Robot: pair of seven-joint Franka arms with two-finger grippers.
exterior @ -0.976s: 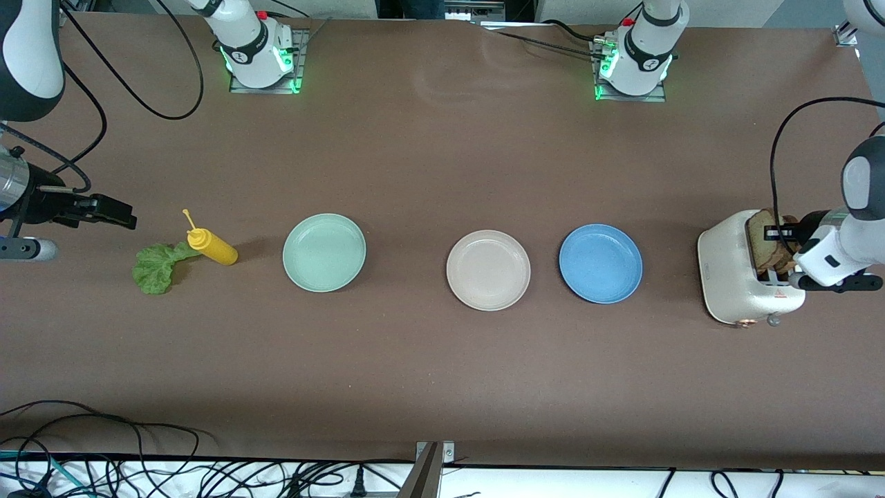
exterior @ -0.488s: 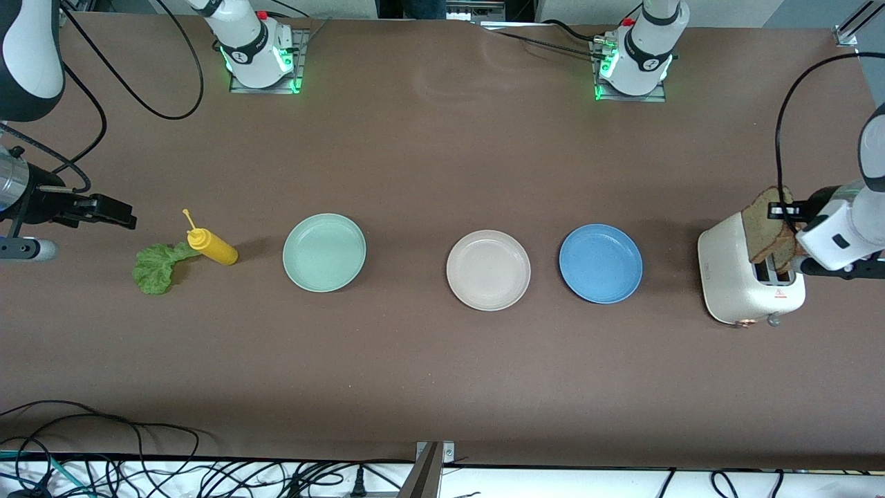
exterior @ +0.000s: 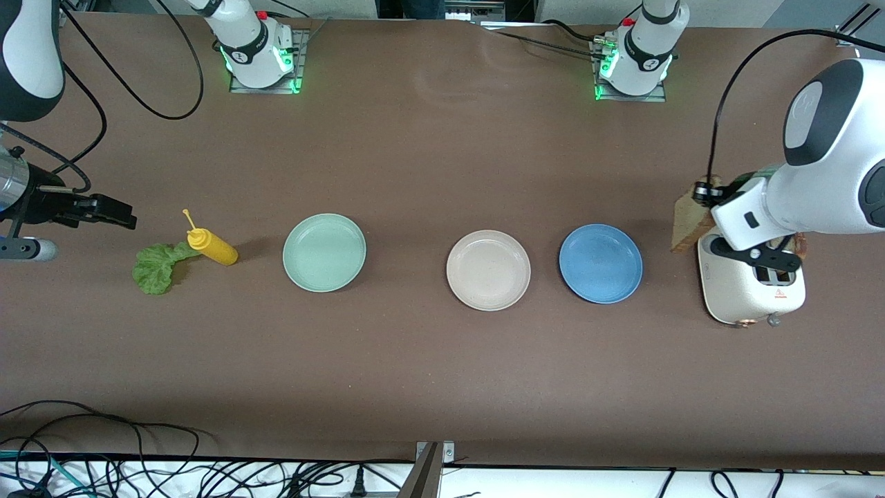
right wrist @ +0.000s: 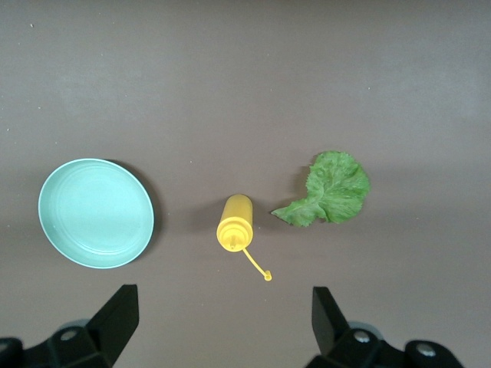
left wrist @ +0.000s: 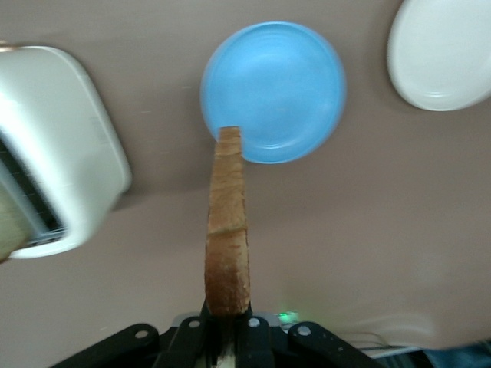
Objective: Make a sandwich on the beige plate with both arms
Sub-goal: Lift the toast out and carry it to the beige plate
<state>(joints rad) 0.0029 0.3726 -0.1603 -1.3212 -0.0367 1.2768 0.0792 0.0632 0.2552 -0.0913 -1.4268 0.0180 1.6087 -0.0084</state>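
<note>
My left gripper is shut on a brown bread slice and holds it on edge in the air, over the table between the toaster and the blue plate. In the left wrist view the slice stands up from the closed gripper. A second slice sticks out of the toaster. The beige plate is bare, and shows in the left wrist view. The lettuce leaf lies at the right arm's end. My right gripper waits open over the table there, above the lettuce.
A yellow squeeze bottle lies beside the lettuce. A mint-green plate sits between the bottle and the beige plate. The toaster stands at the left arm's end. Cables hang along the table's front edge.
My left gripper has lifted the bread slice out of the toaster and carried it toward the blue plate. The right arm has not moved.
</note>
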